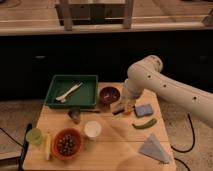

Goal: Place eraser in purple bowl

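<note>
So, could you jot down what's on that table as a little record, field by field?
claw: shut, apparently gripping the eraser
claw position: just right of the purple bowl, well above the table
green tray: holds a pale utensil
orange bowl: holds dark round things
white cup: upright, near front
blue sponge: right of claw

Smooth white arm of thick rounded tubes with a bulbous elbow; its gripper hangs toward the table's far edge
</note>
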Action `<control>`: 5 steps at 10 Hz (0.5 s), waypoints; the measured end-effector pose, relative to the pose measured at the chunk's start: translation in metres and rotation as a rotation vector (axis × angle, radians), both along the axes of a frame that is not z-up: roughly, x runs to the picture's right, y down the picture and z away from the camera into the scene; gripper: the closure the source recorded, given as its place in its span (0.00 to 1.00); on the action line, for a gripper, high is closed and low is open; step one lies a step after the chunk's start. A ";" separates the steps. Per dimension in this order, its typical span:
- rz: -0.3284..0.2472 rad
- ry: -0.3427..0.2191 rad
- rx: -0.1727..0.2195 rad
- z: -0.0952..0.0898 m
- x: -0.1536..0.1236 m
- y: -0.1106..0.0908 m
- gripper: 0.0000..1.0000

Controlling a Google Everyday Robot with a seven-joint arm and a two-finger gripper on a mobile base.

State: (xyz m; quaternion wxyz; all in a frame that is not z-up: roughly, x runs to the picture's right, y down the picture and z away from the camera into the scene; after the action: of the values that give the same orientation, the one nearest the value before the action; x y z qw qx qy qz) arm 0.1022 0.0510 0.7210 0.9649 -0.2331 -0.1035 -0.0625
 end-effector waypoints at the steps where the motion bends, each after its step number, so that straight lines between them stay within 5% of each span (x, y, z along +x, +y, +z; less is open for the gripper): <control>1: -0.005 -0.004 0.001 0.001 -0.003 -0.003 0.99; 5: -0.019 -0.013 0.011 0.006 -0.007 -0.015 0.99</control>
State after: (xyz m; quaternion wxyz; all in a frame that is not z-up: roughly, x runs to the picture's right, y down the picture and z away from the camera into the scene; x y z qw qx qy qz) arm 0.0948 0.0357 0.7273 0.9649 -0.2283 -0.1071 -0.0738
